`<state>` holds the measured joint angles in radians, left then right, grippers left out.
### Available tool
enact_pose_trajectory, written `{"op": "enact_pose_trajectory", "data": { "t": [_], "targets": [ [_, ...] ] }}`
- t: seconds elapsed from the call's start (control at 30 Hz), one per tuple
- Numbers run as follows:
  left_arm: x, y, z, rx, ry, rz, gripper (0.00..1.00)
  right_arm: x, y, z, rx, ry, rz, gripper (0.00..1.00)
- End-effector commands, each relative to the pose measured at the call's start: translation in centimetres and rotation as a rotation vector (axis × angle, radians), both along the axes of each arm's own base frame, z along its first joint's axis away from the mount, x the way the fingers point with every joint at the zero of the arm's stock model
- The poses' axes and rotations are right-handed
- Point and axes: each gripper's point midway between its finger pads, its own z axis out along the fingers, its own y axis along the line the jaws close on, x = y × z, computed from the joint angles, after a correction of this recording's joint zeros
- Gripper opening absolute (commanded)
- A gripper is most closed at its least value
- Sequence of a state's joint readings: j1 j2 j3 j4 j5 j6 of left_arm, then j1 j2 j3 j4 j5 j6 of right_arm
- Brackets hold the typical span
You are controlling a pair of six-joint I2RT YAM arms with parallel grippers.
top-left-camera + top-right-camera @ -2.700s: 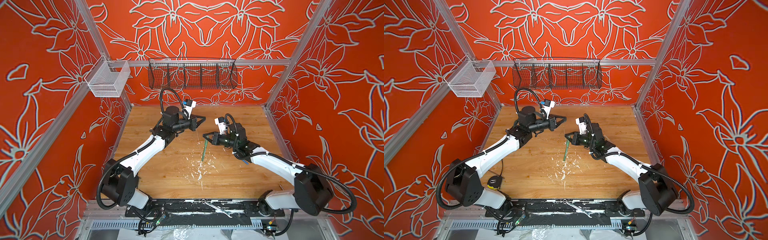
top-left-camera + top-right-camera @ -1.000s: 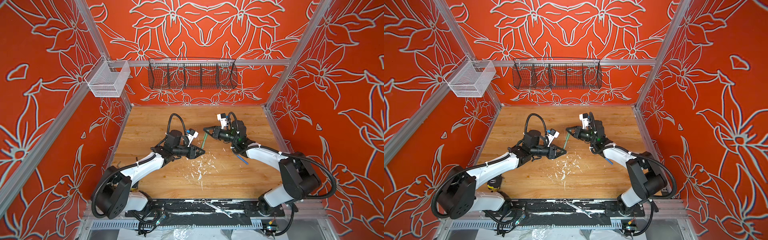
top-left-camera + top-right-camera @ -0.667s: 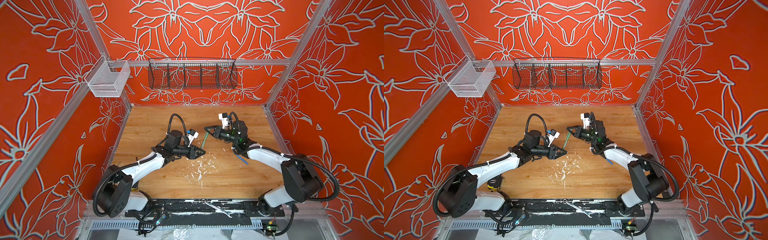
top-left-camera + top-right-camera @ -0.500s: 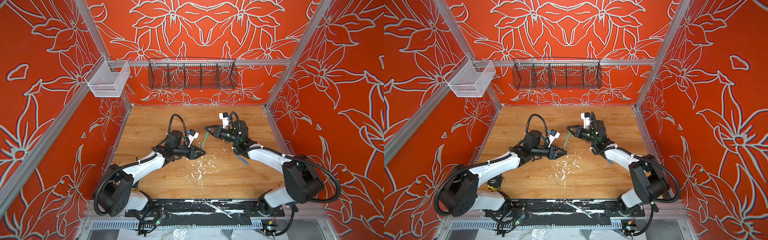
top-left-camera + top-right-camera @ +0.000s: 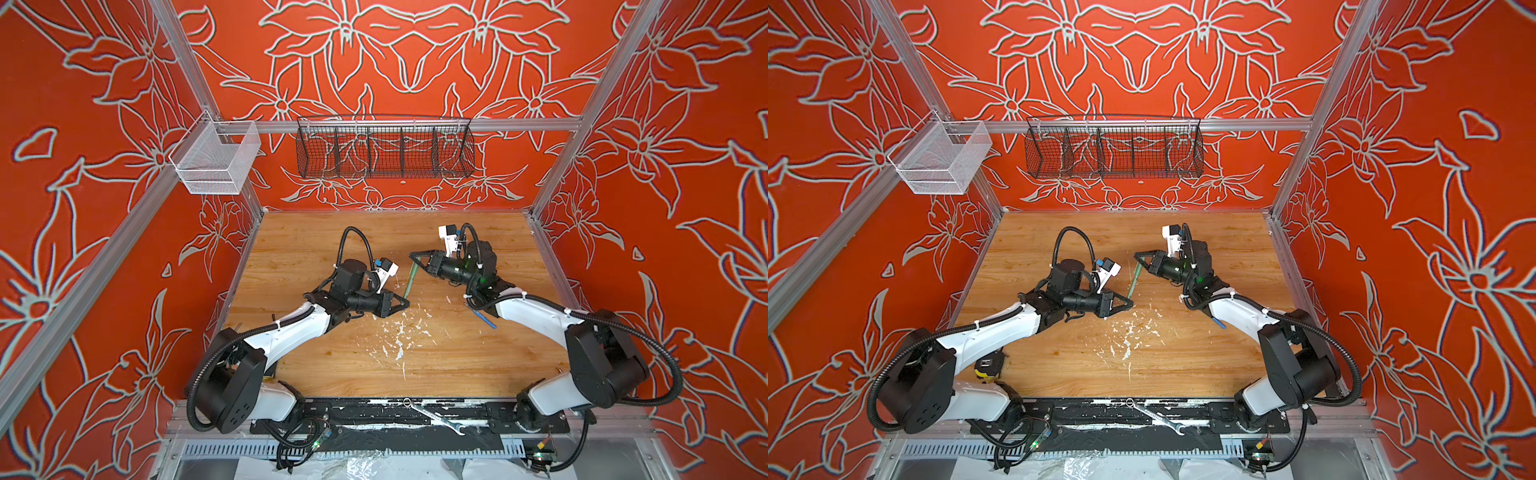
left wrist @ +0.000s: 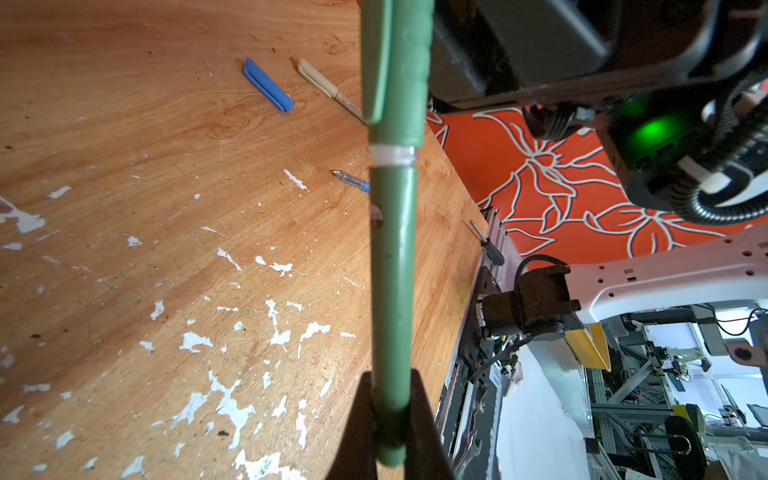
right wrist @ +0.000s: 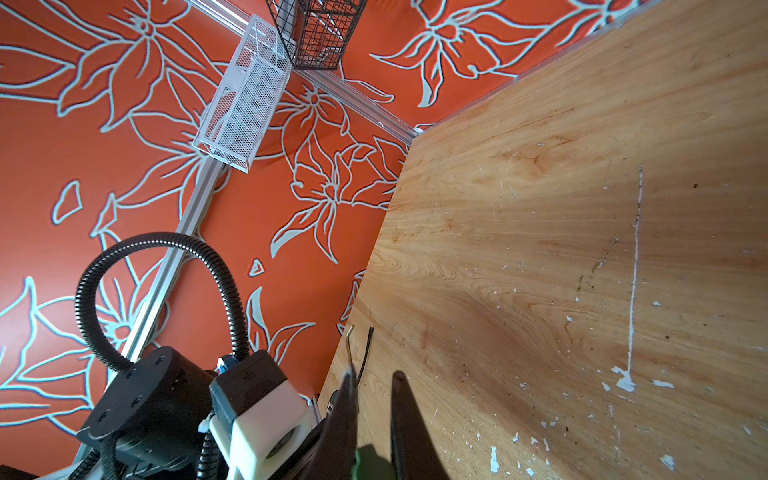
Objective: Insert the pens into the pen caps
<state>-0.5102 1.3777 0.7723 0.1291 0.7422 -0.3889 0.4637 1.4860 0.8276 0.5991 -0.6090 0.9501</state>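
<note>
Left wrist view: left gripper [image 6: 390, 382] clamps green pen [image 6: 392, 270], right gripper [image 5: 413, 259] clamps its green cap [image 6: 399, 62]; pen looks seated; blue pen [image 6: 353, 182] and blue cap [image 6: 268, 85] lie apart, pending.

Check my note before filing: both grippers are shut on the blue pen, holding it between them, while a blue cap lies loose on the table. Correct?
One slip: the left gripper and right gripper hold the green pen, not the blue one, as the left wrist view shows. Otherwise right: both are shut on it, and the blue cap lies loose on the table.
</note>
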Motion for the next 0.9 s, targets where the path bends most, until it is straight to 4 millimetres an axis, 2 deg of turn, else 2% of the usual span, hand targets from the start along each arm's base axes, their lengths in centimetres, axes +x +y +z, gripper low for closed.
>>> {"op": "enact_pose_trajectory", "data": {
  "t": [0.0,0.2,0.4,0.6,0.73,0.87],
  "targets": [
    [2.2,0.1,1.7,0.006,-0.031,0.093,0.00,-1.1,0.1,0.1,-0.023,-0.023,0.008,0.00],
    [5.5,0.3,3.8,0.010,-0.131,0.200,0.00,-1.5,0.0,-0.4,-0.030,-0.018,-0.007,0.00],
    [8.9,-1.0,5.5,-0.046,-0.190,0.206,0.00,-2.5,1.3,-1.2,-0.019,-0.007,0.007,0.00],
    [12.7,-0.1,7.3,-0.103,-0.233,0.285,0.00,-3.7,0.8,-2.9,-0.020,0.024,-0.014,0.00],
    [14.4,-0.3,7.9,-0.143,-0.243,0.293,0.00,-4.2,0.8,-3.6,-0.035,0.038,-0.022,0.00],
    [15.6,-0.4,9.3,-0.184,-0.263,0.304,0.00,-4.7,1.7,-4.2,-0.040,0.050,0.002,0.00]
  ]
}}
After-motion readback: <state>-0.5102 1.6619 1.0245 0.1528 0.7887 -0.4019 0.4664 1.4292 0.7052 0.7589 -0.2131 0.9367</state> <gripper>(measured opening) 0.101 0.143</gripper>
